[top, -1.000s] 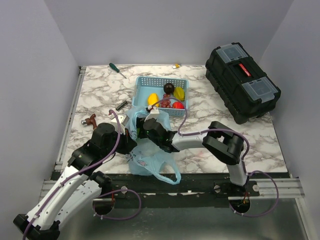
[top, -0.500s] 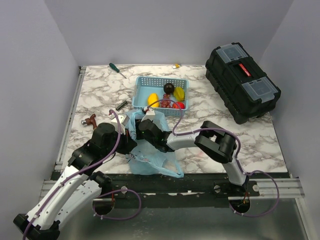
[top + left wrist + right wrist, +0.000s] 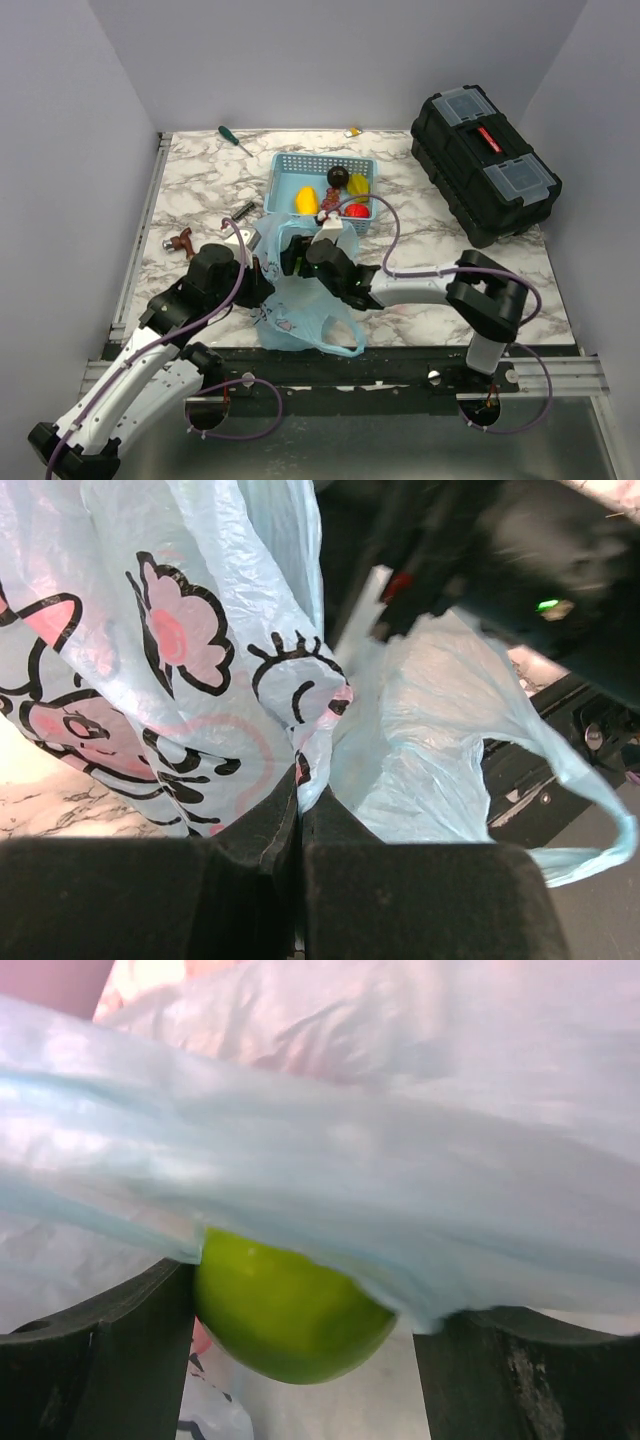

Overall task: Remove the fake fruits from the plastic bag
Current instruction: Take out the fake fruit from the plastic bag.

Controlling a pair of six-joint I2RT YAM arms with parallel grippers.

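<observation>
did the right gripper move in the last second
Yes. In the top view the right gripper, holding the green apple, shifted right, toward the black toolbox.

left arm (image 3: pixel 150 350) reaches up and inward from its base, wrist angled right, left claw (image 3: pixel 298 815) pinched tight on a fold of the plastic bag (image 3: pixel 180 680). right arm (image 3: pixel 430 290) bends sharply at the elbow and stretches leftward, right claw (image 3: pixel 300 1345) clamped on the green apple (image 3: pixel 285 1310), fingers (image 3: pixel 100 1360) either side.

No writing can be read anywhere (the plastic bag (image 3: pixel 180 680) carries only cartoon drawings).
</observation>
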